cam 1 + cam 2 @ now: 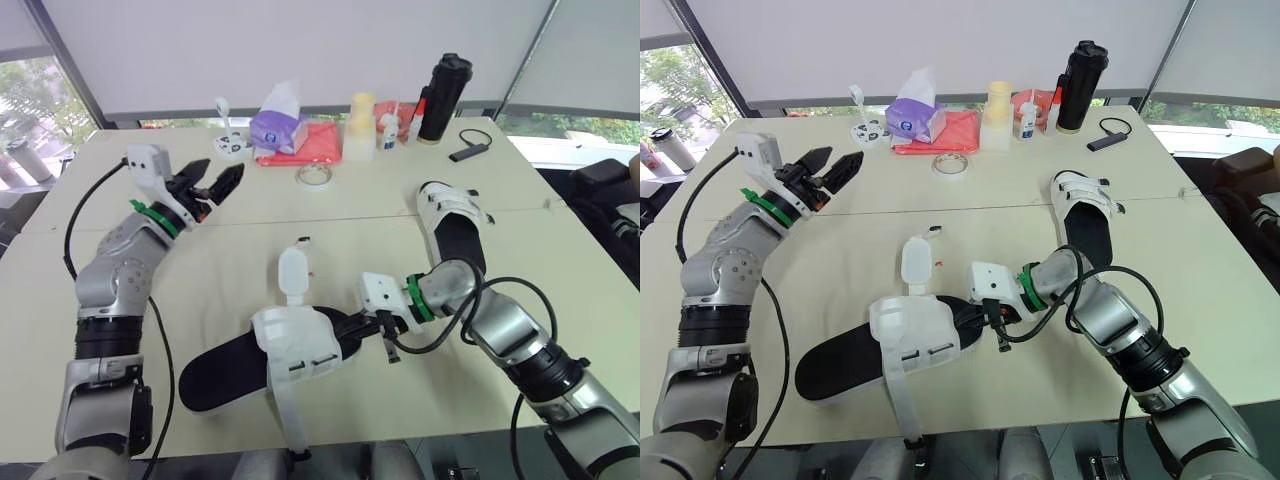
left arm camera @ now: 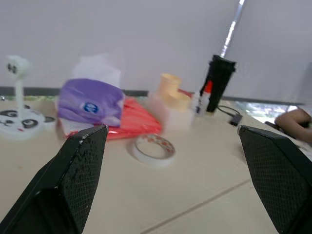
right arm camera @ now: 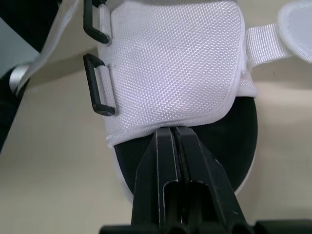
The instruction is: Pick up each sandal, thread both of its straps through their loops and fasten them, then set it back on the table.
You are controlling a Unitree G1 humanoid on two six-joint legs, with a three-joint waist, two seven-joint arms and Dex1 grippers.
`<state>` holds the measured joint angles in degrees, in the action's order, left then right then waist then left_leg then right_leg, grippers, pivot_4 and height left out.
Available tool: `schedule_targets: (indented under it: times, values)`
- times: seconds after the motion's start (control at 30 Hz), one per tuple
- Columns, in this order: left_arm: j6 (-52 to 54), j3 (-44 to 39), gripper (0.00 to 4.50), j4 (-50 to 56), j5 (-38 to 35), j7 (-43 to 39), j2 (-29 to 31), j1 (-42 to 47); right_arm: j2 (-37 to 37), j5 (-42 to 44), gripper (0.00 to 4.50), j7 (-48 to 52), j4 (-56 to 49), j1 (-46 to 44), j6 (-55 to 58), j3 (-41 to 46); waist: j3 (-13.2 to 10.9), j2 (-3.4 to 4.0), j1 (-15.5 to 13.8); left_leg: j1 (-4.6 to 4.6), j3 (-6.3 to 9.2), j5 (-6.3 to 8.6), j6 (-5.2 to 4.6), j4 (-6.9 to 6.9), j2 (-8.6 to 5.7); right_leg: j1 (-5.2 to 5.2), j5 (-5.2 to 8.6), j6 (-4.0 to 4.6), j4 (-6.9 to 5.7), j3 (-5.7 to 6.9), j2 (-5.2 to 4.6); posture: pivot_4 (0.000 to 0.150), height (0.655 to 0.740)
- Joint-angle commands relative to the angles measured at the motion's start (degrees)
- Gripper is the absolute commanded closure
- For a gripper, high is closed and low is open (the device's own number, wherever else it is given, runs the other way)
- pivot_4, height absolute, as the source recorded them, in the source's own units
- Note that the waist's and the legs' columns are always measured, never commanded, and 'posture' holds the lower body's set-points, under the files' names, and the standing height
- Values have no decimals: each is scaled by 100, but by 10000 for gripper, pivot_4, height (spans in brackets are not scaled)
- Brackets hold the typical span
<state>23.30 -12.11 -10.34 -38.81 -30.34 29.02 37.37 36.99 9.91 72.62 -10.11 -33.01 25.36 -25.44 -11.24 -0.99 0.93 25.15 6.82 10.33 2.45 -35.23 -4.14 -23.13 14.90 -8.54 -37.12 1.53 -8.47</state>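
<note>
Nearest, by the front edge of the worktop (image 1: 560, 280), lies the open sandal (image 1: 295, 345), with its long axis running across the robot and the right end slanted a little away. Its white upper (image 3: 175, 63) sits mid-sole. One strap (image 1: 293, 275) is flung out flat on the far side, and the other strap (image 1: 285, 415) trails toward the front edge. Both black loops (image 3: 100, 85) stand empty on the near flank of the upper. The right arm (image 1: 505, 335) comes in from the sandal's right end, roughly along that axis. The right jaws are clenched together, tips at the hem of the upper and over the black sole (image 3: 243, 141); whether any fabric is caught between them I cannot tell. The left arm (image 1: 115, 270) is raised well apart at the left, and the left jaws are released wide, pointing toward the clutter at the back and nowhere near the sandal. So the right arm is plainly the nearer one, already touching or just beside the upper. The far strap would have to cross over the upper toward the loops on the robot's side, which likely calls the left jaws down and in from the left. A second sandal (image 1: 455, 215) lies lengthwise farther back on the right, apart from both arms.
</note>
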Motion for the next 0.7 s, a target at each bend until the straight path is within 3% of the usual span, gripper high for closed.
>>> schedule_targets:
  times: [0.03,0.13,0.2,0.3,0.43,0.5,0.6,0.7]
  values:
    - [68,-209,697,297,-14,35,-12,44,-106,183,45000,40,-201,45,40,56,0,0,-5,0,0,0,0,0,0,0,0,0,0,0,0,1500,7400]
    - [80,-253,697,325,14,37,-32,50,-169,4,45000,-84,-205,155,-58,-72,0,0,-6,0,0,-1,1,-1,0,0,0,1,0,0,0,1500,7400]
    - [318,-98,697,657,-168,-381,68,-114,-257,-5,45000,-219,-195,189,-5,-25,0,0,-2,0,0,-1,1,-1,0,0,0,0,0,0,0,1500,7400]
    - [1181,422,697,1773,-731,-1920,837,-822,-165,-194,45000,-342,-209,284,2,-67,0,0,55,0,-5,0,1,5,0,-6,0,1,0,-6,-1,1500,7400]
    - [1613,617,697,2448,-970,-2943,1595,-1334,-86,-242,45000,-396,-264,377,2,-45,0,2,91,-1,-2,0,2,15,3,-10,1,4,-1,-7,1,1500,7400]
    - [2107,550,697,2779,-1319,-3611,2251,-1563,-54,-210,45000,-414,-344,430,64,-9,0,3,100,-2,-1,0,3,11,7,-7,-1,8,0,-7,7,1500,7400]
    - [2752,255,697,3214,-1864,-3908,2898,-1879,-62,-220,45000,-452,-364,433,95,-17,0,4,98,-3,-1,0,3,12,12,-8,10,28,2,-8,12,1500,7400]
    - [2892,37,697,3481,-2074,-4053,3151,-2241,-54,-252,45000,-476,-342,408,88,-30,0,7,96,-3,-1,0,3,16,16,-9,11,29,5,-12,10,1500,7400]
